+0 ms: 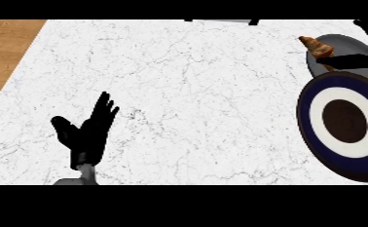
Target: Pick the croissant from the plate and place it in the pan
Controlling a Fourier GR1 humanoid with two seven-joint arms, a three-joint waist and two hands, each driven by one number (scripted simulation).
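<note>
The brown croissant [316,46] lies at the left rim of the grey pan [343,42], at the counter's far right. Nearer to me stands the plate [310,119], navy with a white ring and a dark centre, with nothing on it. A black part of my right hand [345,62] reaches in from the right edge across the pan, just below the croissant; most of that hand is outside the view. My left hand [87,132] rests open at the lower left with its fingers up, far from both.
The white marble counter [187,85] spreads between my left hand and the plate. A wooden strip [16,41] borders it at the far left. Dark objects [223,21] sit at the far edge.
</note>
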